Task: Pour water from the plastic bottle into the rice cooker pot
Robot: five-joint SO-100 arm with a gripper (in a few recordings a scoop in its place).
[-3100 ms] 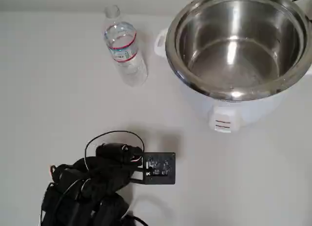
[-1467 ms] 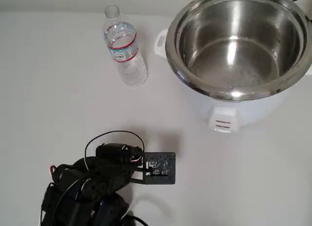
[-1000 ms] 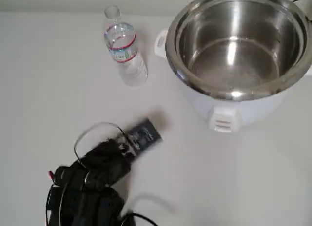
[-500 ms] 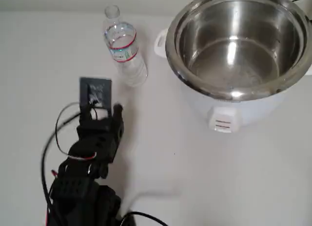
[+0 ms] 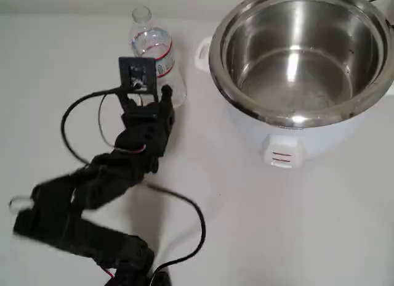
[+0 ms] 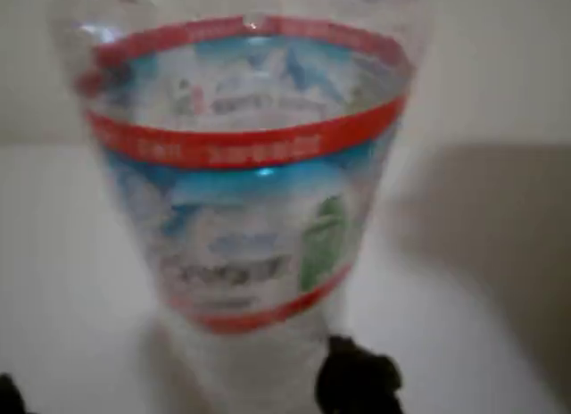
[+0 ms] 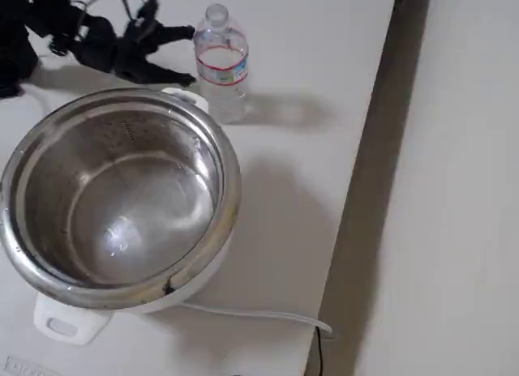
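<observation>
End effector (image 7: pixel 180 53) is spread wide, not gripping anything, fingers pointing at the plastic bottle (image 5: pixel 155 59) from the side. In the fixed view one finger (image 7: pixel 173 32) sits level with the bottle's shoulder, the other lower, tips just short of the bottle; can't tell if either touches. Wrist view: bottle label (image 6: pixel 245 173) dead ahead, very close. Bottle stands upright on the white desk (image 5: pixel 295 224), uncapped, just beside the rice cooker pot (image 5: pixel 301 58), which sits in its white cooker body (image 5: pixel 280 144).

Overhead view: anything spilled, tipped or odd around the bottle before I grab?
Nothing stands out. The small clear ribbed plastic bottle stands upright, uncapped, beside the shiny steel rice cooker pot; the open gripper is beside it.
</observation>
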